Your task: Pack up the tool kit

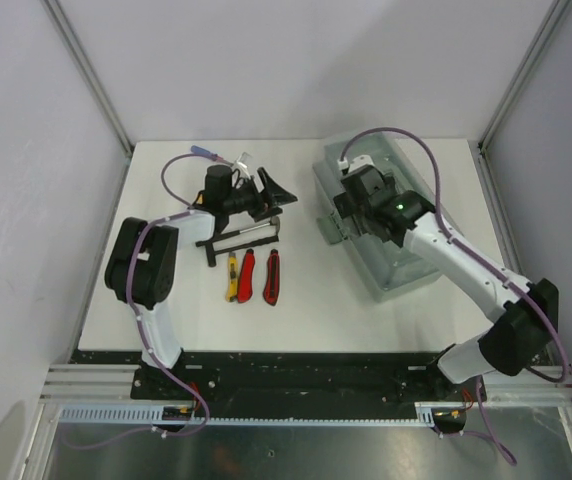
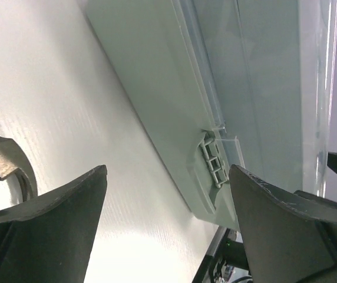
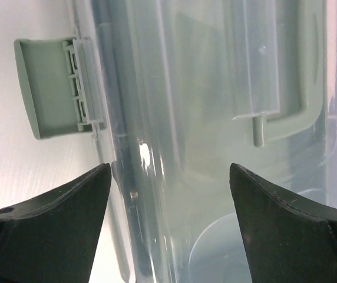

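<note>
The grey-green toolbox (image 1: pixel 398 268) with its translucent lid stands at the right of the table. My right gripper (image 1: pixel 351 205) hovers open over its near-left part. In the right wrist view the open jaws (image 3: pixel 169 177) frame the lid (image 3: pixel 174 88), with a side latch (image 3: pixel 53 88) sticking outward and the moulded handle (image 3: pixel 292 121) beneath the lid. My left gripper (image 1: pixel 284 195) is open and points at the toolbox's left side (image 2: pixel 157 88) and its latch (image 2: pixel 212 165), holding nothing. A small hacksaw (image 1: pixel 241 238) lies just below it. A yellow knife (image 1: pixel 232 277) and two red knives (image 1: pixel 247 275) (image 1: pixel 272 277) lie side by side.
A blue-handled screwdriver (image 1: pixel 204 152) lies at the back left behind the left wrist. The hacksaw's metal end (image 2: pixel 0 156) shows at the left wrist view's left edge. Grey walls close in the white table (image 1: pixel 166 300) on three sides.
</note>
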Motion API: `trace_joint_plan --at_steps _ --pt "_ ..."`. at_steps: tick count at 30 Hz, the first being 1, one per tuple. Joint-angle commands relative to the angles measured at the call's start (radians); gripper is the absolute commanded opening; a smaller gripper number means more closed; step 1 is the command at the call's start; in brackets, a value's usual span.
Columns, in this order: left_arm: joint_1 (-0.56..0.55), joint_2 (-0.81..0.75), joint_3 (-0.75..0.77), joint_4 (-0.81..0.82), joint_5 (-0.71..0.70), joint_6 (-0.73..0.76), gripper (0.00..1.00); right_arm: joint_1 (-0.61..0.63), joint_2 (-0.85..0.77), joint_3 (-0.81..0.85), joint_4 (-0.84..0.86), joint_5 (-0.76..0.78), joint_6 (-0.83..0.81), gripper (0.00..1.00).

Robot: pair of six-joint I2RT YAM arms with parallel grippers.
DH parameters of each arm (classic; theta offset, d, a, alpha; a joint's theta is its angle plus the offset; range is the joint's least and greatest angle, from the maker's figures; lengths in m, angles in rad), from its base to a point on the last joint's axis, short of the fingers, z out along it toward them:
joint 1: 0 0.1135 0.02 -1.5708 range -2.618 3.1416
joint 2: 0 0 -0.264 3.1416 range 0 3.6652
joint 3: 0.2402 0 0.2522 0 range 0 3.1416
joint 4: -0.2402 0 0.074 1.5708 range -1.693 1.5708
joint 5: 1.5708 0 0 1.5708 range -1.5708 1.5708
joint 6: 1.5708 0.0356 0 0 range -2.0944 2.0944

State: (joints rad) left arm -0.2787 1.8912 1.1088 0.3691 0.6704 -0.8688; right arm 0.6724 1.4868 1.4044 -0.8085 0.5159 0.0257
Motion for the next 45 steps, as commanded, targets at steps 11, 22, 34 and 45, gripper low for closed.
trace_joint_plan --at_steps 11,22,34,45 --pt "-0.041 -0.075 -0.011 0.006 0.068 0.052 0.90 -0.314 -0.058 0.174 0.163 -0.234 0.141 0.72" --pt "-0.051 -0.133 0.006 0.006 0.093 0.053 0.90 -0.504 0.101 0.242 0.085 -0.596 0.083 0.40" --pt "-0.052 -0.148 -0.004 0.007 0.107 0.047 0.89 -0.577 0.164 0.210 0.042 -0.659 0.035 0.44" --pt "-0.051 -0.140 -0.008 0.006 0.111 0.048 0.89 -0.564 0.056 0.090 0.036 -0.450 0.066 0.51"
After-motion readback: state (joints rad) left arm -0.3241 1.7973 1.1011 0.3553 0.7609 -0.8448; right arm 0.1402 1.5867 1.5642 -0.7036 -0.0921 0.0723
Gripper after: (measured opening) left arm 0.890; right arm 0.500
